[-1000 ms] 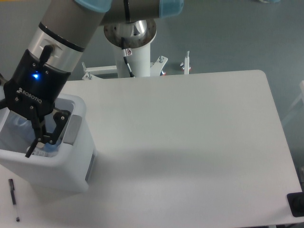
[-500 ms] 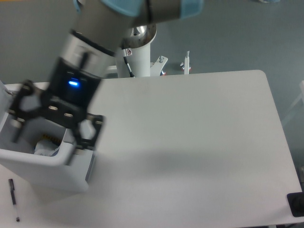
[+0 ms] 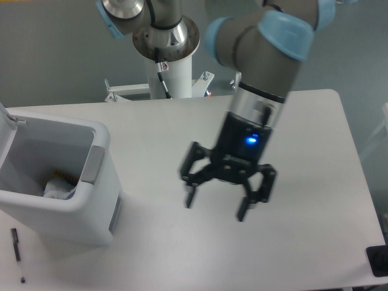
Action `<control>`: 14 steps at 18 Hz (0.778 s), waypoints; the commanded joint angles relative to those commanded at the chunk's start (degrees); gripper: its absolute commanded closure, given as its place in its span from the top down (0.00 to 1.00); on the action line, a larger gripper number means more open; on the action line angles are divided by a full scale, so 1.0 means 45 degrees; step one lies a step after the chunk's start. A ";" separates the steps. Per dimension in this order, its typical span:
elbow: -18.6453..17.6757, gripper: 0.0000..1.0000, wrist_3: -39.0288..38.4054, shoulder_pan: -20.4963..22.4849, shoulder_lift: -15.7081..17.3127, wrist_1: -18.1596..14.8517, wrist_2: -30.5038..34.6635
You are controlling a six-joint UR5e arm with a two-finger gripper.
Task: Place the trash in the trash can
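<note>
Two fingers spread wide, holding nothing: the hand (image 3: 216, 206) above the middle of the table (image 3: 303, 127), pointing down. Well off to its left, the trash can (image 3: 57, 200) with lid tipped back, open for dropping things in. Inside, low near the hand-side wall, a pale crumpled lump, likely the trash (image 3: 59, 189); bottle or wrapper, cannot tell. Below the can and farther from the hand, a thin black pen (image 3: 17, 253) on the table. Judging by this, little or nothing left to pick up.
</note>
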 joint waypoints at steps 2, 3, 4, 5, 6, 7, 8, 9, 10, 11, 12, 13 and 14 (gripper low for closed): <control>0.0001 1.00 0.1209 0.0001 -0.0138 -0.0039 0.1503; -0.0058 1.00 0.1911 0.0001 -0.0119 -0.0078 0.2304; -0.0078 1.00 0.2557 0.0001 -0.0138 -0.0175 0.3027; -0.0136 1.00 0.3046 0.0001 -0.0138 -0.0215 0.3556; -0.0291 1.00 0.3438 0.0001 -0.0158 -0.0350 0.3948; -0.0370 1.00 0.3771 -0.0019 -0.0158 -0.0506 0.4339; -0.0390 1.00 0.4083 -0.0019 -0.0235 -0.0682 0.4691; -0.0352 1.00 0.4647 -0.0038 -0.0255 -0.0974 0.5023; -0.0254 1.00 0.5620 -0.0058 -0.0333 -0.1441 0.5433; -0.0138 1.00 0.6886 -0.0097 -0.0411 -0.2103 0.6036; 0.0038 1.00 0.7924 -0.0116 -0.0450 -0.2612 0.6622; 0.0213 1.00 0.8476 -0.0155 -0.0528 -0.3004 0.6899; 0.0293 1.00 0.8539 -0.0214 -0.0568 -0.3201 0.6921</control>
